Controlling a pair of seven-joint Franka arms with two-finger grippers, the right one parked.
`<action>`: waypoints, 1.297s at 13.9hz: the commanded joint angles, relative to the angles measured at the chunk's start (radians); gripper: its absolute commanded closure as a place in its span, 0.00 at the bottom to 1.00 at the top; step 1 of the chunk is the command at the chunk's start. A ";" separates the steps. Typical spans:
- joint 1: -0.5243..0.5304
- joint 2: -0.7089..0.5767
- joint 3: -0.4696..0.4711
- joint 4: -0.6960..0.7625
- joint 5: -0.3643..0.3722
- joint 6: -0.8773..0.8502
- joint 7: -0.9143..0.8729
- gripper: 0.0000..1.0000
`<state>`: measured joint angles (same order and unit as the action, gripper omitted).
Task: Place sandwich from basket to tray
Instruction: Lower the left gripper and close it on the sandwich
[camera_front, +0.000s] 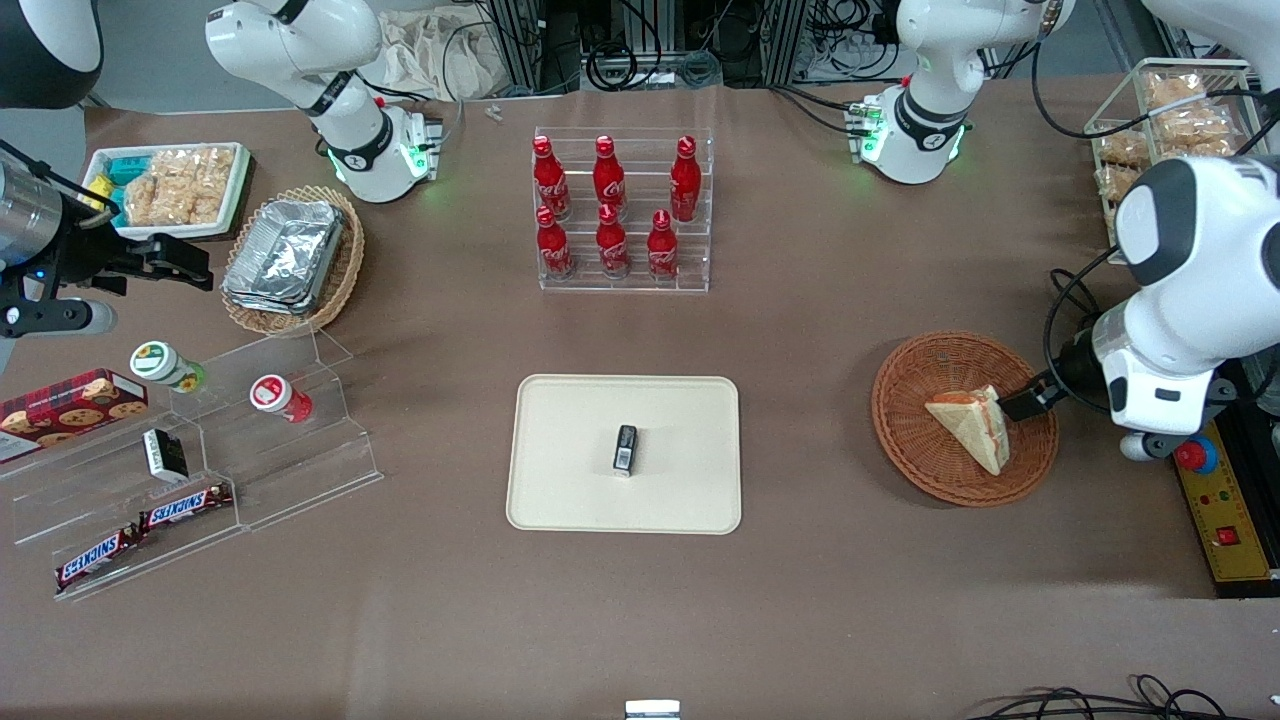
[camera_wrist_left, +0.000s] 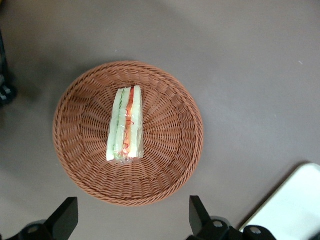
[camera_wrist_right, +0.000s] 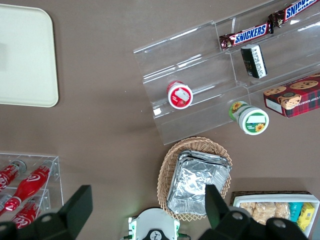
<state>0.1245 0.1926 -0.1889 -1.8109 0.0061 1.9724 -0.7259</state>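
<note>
Sandwich lies in the basket, right of frame centre; the gripper hovers above, jaws wide, holding nothing. Tray sits centre.

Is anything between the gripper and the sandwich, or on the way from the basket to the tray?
Nothing visible. The open gripper hangs above the basket with the sandwich uncovered below. The table between basket and tray is bare. A small black box stands mid-tray, so set down beside it.
</note>
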 joint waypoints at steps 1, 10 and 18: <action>0.001 0.053 0.000 -0.025 0.015 0.046 -0.113 0.00; 0.001 0.134 0.022 -0.188 0.132 0.270 -0.224 0.00; 0.001 0.166 0.043 -0.274 0.181 0.370 -0.233 0.00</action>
<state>0.1245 0.3473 -0.1441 -2.0593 0.1579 2.2915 -0.9234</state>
